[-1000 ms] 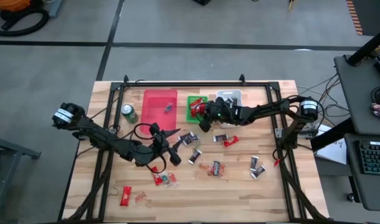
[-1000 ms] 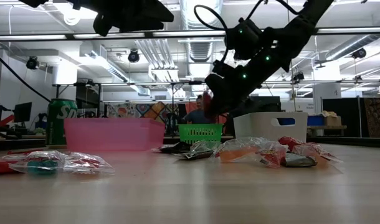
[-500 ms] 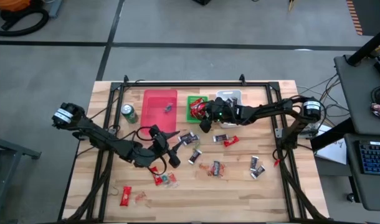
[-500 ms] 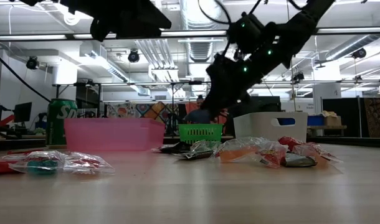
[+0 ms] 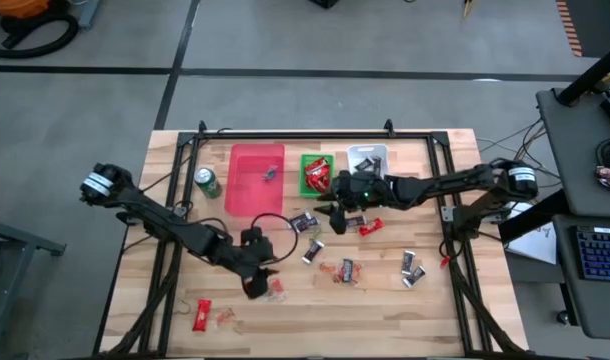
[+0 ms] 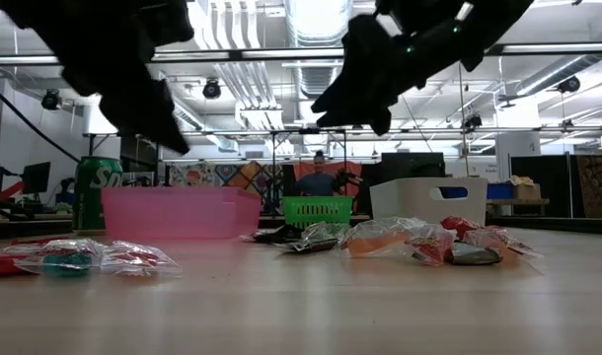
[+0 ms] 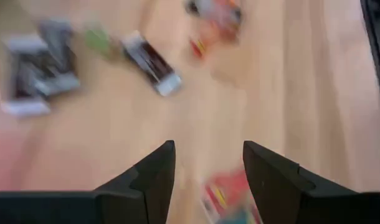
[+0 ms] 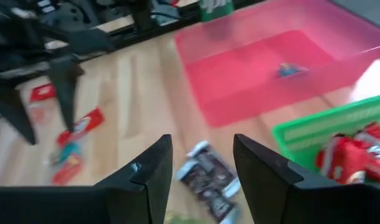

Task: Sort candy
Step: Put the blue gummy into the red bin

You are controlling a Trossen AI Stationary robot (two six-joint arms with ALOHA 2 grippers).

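- The sorting is partway done. The green bin (image 5: 316,172) already holds several red-wrapped sweets (image 8: 358,149), the pink bin (image 5: 257,178) holds one small sweet (image 8: 288,70), and the white bin (image 5: 367,157) stands beside them at the far side of the table (image 5: 485,300).
- Most of the candy (image 5: 347,268) is unsorted, scattered over the middle and near part of the table, with a few pieces near the left front corner.
- The right gripper (image 5: 337,218) hangs above the table just in front of the green bin, fingers spread and holding nothing; a dark-wrapped sweet (image 8: 207,174) lies below and between them in its wrist view.
- The left gripper (image 5: 255,287) hovers low over the near-left cluster, fingers spread and empty, with a red-wrapped sweet (image 7: 227,196) showing between them.
- Judged from this, both arms are between a drop and a new pick. The next move calls for each gripper to descend, centre a single wrapper between its fingers, and close without catching a neighbouring piece.
- Against the frame a second ago, the right gripper has drawn back from over the green bin towards the loose sweets.
- The left gripper has shifted from beside the central cluster down towards the near-left sweets.
- In the low view the red thing seen at the right gripper a second ago is no longer there.
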